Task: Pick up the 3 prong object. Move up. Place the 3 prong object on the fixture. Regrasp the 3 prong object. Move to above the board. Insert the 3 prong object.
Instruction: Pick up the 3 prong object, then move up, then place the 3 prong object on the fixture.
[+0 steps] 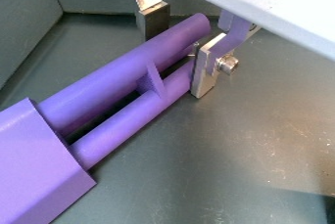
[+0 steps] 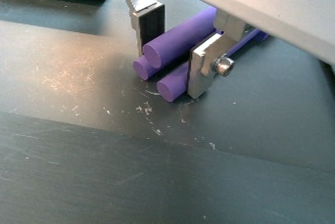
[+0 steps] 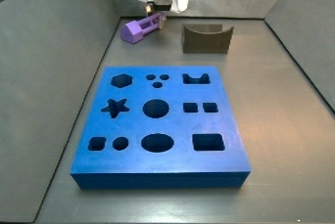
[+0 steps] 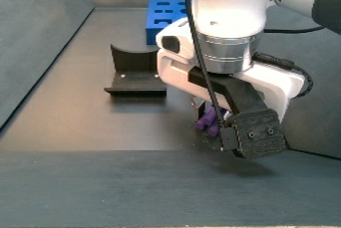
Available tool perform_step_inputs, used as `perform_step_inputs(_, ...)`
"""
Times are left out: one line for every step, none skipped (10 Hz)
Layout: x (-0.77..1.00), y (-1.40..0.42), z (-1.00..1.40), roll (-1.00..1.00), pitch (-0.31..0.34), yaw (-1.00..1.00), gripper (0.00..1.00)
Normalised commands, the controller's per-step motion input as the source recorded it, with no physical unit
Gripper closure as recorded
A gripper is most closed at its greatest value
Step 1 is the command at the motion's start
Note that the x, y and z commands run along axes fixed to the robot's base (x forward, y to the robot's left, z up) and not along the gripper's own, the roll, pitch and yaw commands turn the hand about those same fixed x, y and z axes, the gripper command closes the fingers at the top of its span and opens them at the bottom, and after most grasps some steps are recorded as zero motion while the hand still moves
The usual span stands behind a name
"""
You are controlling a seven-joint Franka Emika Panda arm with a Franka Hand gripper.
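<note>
The light-purple 3 prong object (image 1: 118,101) lies on its side on the dark floor, with its prong ends showing in a wrist view (image 2: 167,57). My gripper (image 1: 178,57) straddles it, one pad against the upper prong and the other plate against a lower prong; it is shut on the piece, which still rests on the floor. In a side view the gripper (image 3: 155,11) stands at the back left over the piece (image 3: 140,30). The olive-brown fixture (image 3: 205,39) sits just to its right. The blue board (image 3: 164,164) fills the foreground.
Grey walls enclose the floor on the left, right and back. In a side view the fixture (image 4: 134,73) stands left of the arm, the board (image 4: 163,13) lies behind it, and the gripper (image 4: 213,114) hides most of the piece (image 4: 206,125).
</note>
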Motion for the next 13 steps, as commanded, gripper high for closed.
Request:
perform_step_inputs(0.0, 0.0, 0.0, 0.0, 0.0, 0.0, 1.0)
perform_step_inputs(0.0, 0.0, 0.83, 0.0, 0.0, 0.0, 1.0)
perform_step_inputs(-0.03, -0.01, 0.79, -0.01, 0.02, 0.03, 1.0)
perform_step_inputs(-0.04, -0.01, 0.69, 0.0, 0.035, 0.02, 1.0)
perform_step_inputs(-0.03, -0.01, 0.55, 0.01, 0.046, 0.02, 1.0)
perform_step_inputs(-0.02, -0.01, 0.4, 0.03, 0.058, 0.01, 1.0)
perform_step_inputs(-0.02, 0.0, 0.19, 0.05, 0.068, 0.0, 1.0)
perform_step_inputs(0.0, 0.0, 1.0, 0.0, 0.0, 0.0, 1.0)
perform_step_inputs(-0.01, 0.0, 1.0, 0.0, 0.016, 0.0, 1.0)
perform_step_inputs(-0.01, 0.0, 1.0, 0.01, 0.023, 0.0, 1.0)
perform_step_inputs(-0.02, 0.0, 1.0, 0.02, 0.03, -0.01, 1.0)
perform_step_inputs(-0.02, 0.0, 1.0, 0.04, 0.038, -0.01, 1.0)
perform_step_inputs(-0.02, 0.0, 1.0, 0.05, 0.047, -0.01, 1.0)
